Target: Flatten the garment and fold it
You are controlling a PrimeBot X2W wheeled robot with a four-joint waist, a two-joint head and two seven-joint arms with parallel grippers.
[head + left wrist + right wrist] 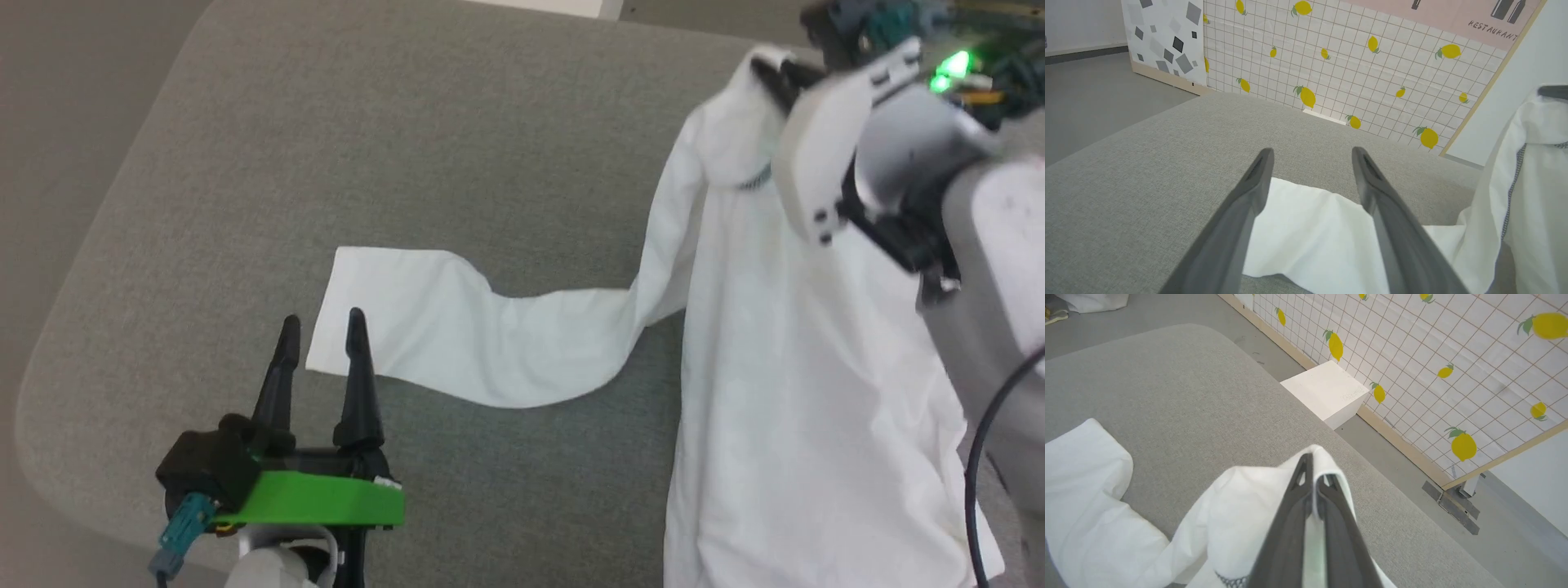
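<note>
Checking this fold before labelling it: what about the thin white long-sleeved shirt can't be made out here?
Hem of the white shirt: head view, cut by the bottom edge.
Second sleeve: head view, hanging cloth and the pale right forearm cover that side.
Which part is pinched: right wrist view, cloth bunches over the shut right gripper.
Whether the open left gripper touches the flat sleeve: left wrist view, height unclear.

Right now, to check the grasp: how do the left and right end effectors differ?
The left end effector is open and empty; the right end effector is shut on the garment. The left sits low by the sleeve; the right holds cloth raised. Both have dark fingers.
</note>
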